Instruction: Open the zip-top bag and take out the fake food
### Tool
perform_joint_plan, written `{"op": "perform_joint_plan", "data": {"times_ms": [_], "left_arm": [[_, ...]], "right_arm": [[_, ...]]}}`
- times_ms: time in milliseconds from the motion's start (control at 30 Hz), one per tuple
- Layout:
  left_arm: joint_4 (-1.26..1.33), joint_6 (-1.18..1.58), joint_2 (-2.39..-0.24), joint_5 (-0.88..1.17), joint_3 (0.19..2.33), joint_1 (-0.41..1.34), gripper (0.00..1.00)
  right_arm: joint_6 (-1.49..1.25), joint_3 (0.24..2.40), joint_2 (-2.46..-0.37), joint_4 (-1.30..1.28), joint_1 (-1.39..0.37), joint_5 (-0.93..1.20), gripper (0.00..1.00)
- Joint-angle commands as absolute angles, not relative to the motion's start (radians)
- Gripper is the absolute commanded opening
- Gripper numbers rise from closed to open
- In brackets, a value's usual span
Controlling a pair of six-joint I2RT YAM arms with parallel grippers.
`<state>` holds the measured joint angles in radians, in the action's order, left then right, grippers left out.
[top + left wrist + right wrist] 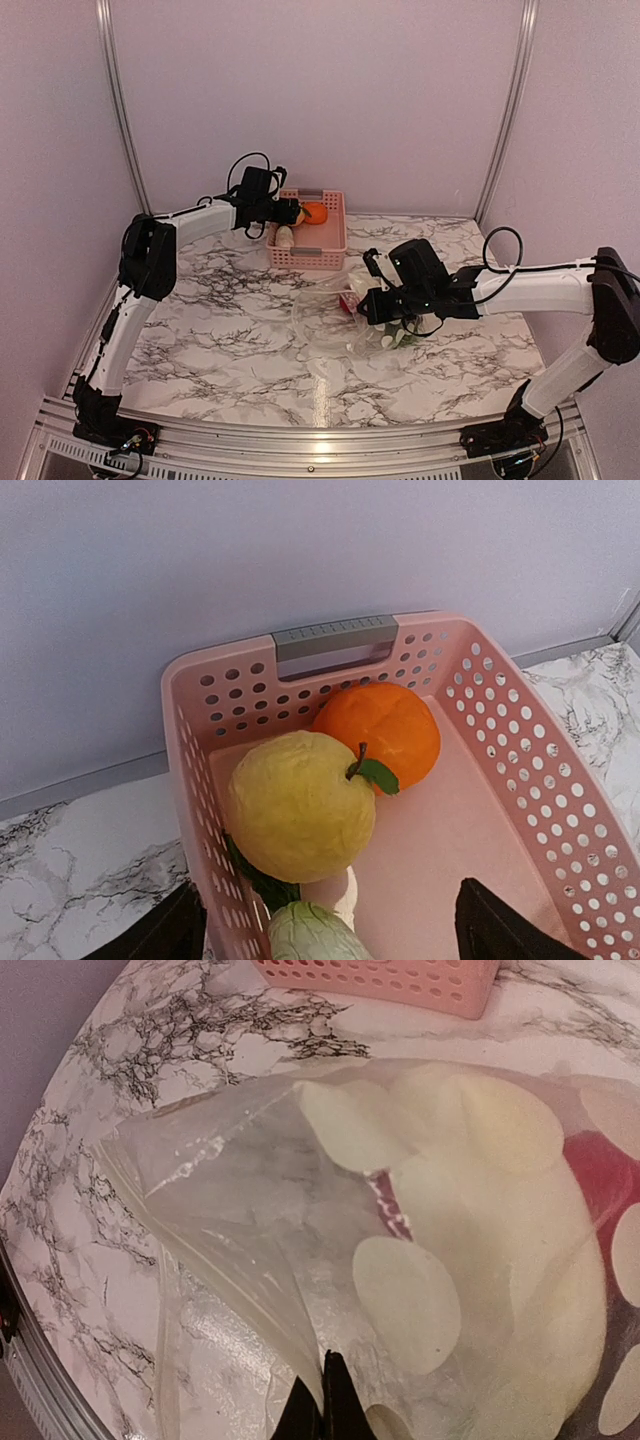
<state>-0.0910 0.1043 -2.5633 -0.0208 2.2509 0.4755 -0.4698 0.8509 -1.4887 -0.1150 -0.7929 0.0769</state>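
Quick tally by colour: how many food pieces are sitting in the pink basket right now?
Yellow fruit: 1
Orange fruit: 1
Pale green leafy vegetable: 1
Total in the pink basket: 3
Not counted: anything inside the zip-top bag.

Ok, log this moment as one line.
left hand open over pink basket | yellow fruit, orange in basket | right hand shut on zip-top bag | red piece inside bag
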Motion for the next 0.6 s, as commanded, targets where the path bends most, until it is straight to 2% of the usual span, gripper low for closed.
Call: {"op": "perform_joint_plan", "data": {"times_ms": [0,133,300,433,567], "left_arm": [[-0.123,0.073,-2.564,-0.033,2.272,0.469,0.89],[-0.046,0.071,-2.453,0.009,2.139,0.474,0.89],[0.124,0.067,-2.254,0.076,1.862,0.485,0.89],[0.245,0.024,-2.085,0.081,1.599,0.522,0.89],[0.474,0.081,-1.907,0.124,1.296,0.550,0.87]], "right_arm": [[-0.457,0.864,-1.499,-0.112,-0.786,0.077,0.00],[-0.453,0.872,-1.497,-0.105,-0.786,0.087,0.00],[-0.447,0.883,-1.491,-0.093,-0.787,0.109,0.00],[-0.444,0.886,-1.489,-0.076,-0.787,0.123,0.00],[-0.443,0.893,-1.487,-0.059,-0.789,0.142,0.00]]}}
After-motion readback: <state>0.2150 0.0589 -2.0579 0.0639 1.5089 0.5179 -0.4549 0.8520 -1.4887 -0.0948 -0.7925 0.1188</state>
